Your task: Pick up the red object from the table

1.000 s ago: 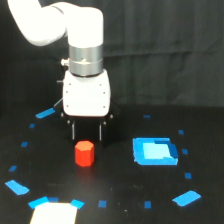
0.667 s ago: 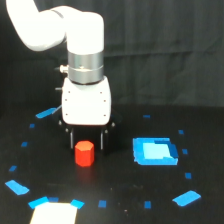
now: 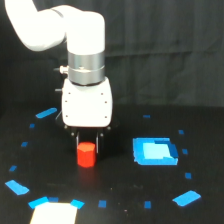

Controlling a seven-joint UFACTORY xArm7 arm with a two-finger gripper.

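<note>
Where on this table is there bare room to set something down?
Bare black table lies between the red object and the blue square patch, and along the front between the small tape marks. It is crowded under the gripper, around the red object.

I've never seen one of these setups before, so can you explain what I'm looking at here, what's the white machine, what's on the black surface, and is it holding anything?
The white machine is a single robot arm, seen from one camera that stands off the arm and looks at the scene. At the arm's lower end is its end effector, the grasping part, with dark fingers pointing down. Right below it stands the red object, a small short cylinder, on the black table. The fingers reach down around its top, but the picture is too blurred to tell whether they grip it yet. The table also carries small blue tape marks, a larger blue square patch toward the exterior view's right, and a white patch at the near edge.
</note>
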